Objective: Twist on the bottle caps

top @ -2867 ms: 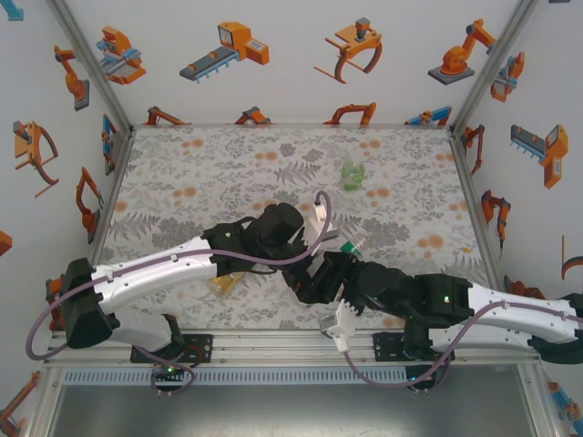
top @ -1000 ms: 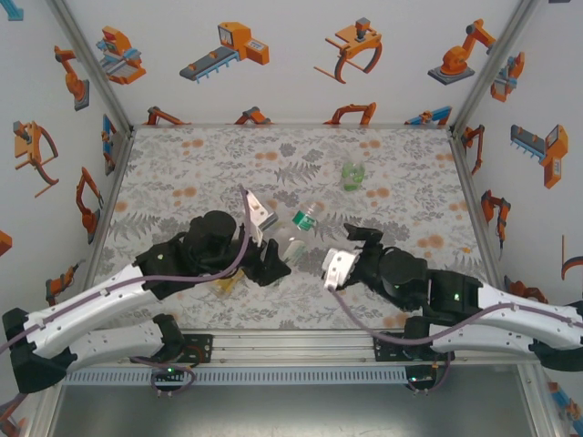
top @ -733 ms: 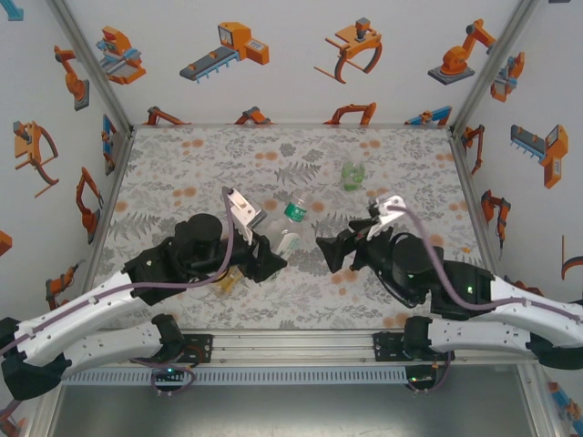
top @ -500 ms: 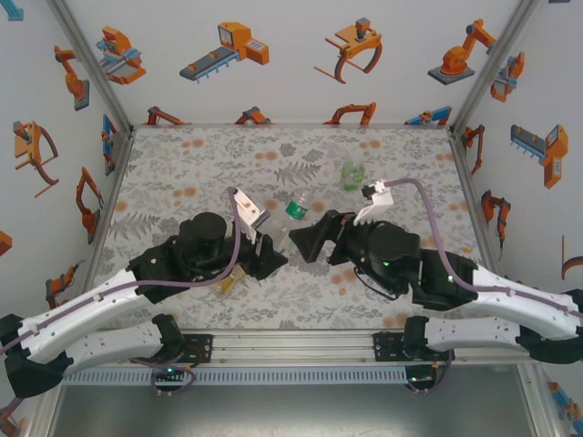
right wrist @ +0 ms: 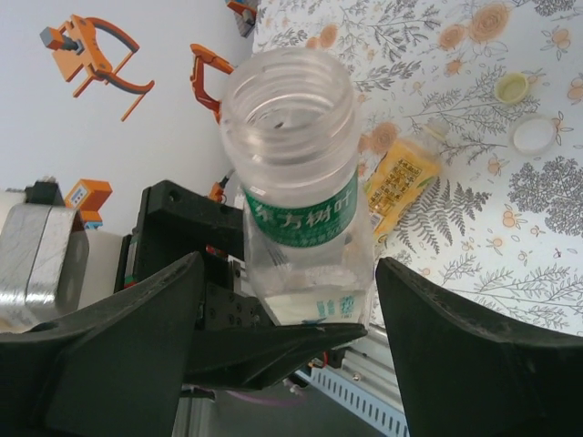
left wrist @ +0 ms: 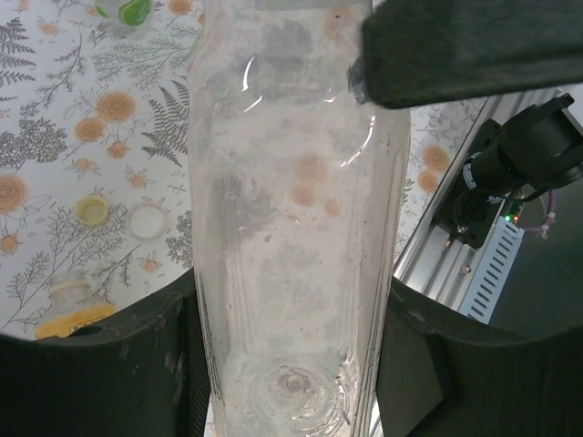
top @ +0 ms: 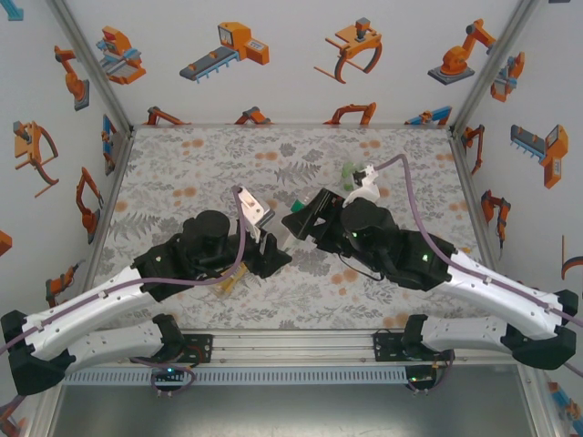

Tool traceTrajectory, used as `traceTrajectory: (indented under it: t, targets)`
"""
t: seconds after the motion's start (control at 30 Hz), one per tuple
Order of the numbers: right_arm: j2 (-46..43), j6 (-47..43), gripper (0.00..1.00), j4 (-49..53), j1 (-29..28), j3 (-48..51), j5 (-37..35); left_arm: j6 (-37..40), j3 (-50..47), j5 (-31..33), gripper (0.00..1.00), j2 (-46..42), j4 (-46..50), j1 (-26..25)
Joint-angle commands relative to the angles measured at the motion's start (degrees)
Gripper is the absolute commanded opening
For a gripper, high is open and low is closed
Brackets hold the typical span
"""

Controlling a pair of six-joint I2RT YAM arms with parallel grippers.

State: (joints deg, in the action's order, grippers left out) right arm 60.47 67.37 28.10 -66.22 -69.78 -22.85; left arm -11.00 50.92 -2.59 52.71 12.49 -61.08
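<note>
- Left fingers (left wrist: pixel 137 364): closed on the lower body of the clear plastic bottle with green neck band and white label (left wrist: pixel 291 228), one finger on each flank. The bottle is carried off the bench (left wrist: pixel 55 118), mid-scene.
- Right fingers (right wrist: pixel 474 355): spread and holding nothing. They stand either side of the same bottle, with a gap visible on both sides.
- Bottle axis: runs from its base, by the left fingers, up toward the far right. The open threaded mouth faces the right fingers and has no cap on it.
- Caps: one pale yellow round plastic cap (right wrist: pixel 512 86) and one white round plastic cap (right wrist: pixel 533 135) lie close together on the bench, not touching. They are near the neck end of the orange-yellow plastic bottle (right wrist: pixel 401 177), which lies on its side.
- Governing relation (judged): the caps lie to the near left of the right fingers, down by the left arm. The left arm is nearer but occupied. The fetch therefore likely falls to the empty right fingers, which would have to clear the bottle and reach down past it.
- Views:
  - The right wrist view gives the open mouth and thread.
  - The left wrist view gives the grip and base, plus the short squat green plastic bottle (left wrist: pixel 127 9) at its top edge.
  - The top view places that green bottle far right on the bench.
</note>
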Motion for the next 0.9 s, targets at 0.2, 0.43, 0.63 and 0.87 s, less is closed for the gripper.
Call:
traceTrajectory:
  t: [0.2,0.43,0.63,0.87]
  targets:
    - [3.42,1.19,0.58,0.29,0.90,-1.37,5.59,1.85,3.18,-2.48,0.38,0.89,-2.51,0.09]
    - [3.78,0.82,0.38,0.29,0.90,-1.90,6.24,1.52,4.04,-2.84,0.61,2.89,-2.49,0.09]
    - [3.44,0.83,0.35,0.34,0.89,-2.21,6.64,1.16,5.31,-3.71,0.77,5.77,-0.78,0.08]
    - [2.68,0.74,0.34,0.86,0.90,-2.12,6.16,1.07,6.00,-4.65,0.64,7.91,-0.05,0.09]
